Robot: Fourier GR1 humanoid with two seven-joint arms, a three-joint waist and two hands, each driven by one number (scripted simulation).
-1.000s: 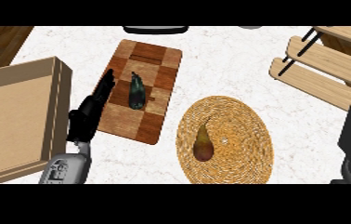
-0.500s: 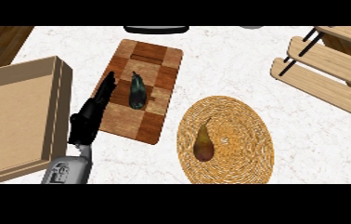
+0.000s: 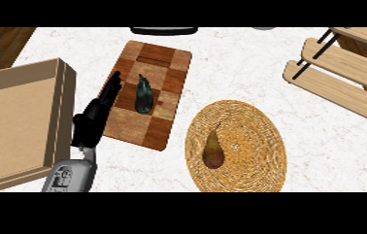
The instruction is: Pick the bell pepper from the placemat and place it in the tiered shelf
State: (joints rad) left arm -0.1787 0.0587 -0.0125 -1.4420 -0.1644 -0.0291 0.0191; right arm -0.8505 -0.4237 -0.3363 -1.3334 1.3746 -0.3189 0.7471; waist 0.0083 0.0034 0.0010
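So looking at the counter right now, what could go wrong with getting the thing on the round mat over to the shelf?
The left hand rests open over the cutting board near the dark vegetable, so it might take that instead of the item on the woven placemat. The tiered shelf sits far right, partly out of view, which could make placing awkward. The right hand is not visible.

The desk (image 3: 237,68) is white with faint grey marbling. A cutting board (image 3: 154,82) shows a checker of light and dark brown wood. The round placemat (image 3: 247,131) is woven straw-yellow. The shelf (image 3: 337,68) is pale wood on black legs. The left hand (image 3: 93,119) is black.
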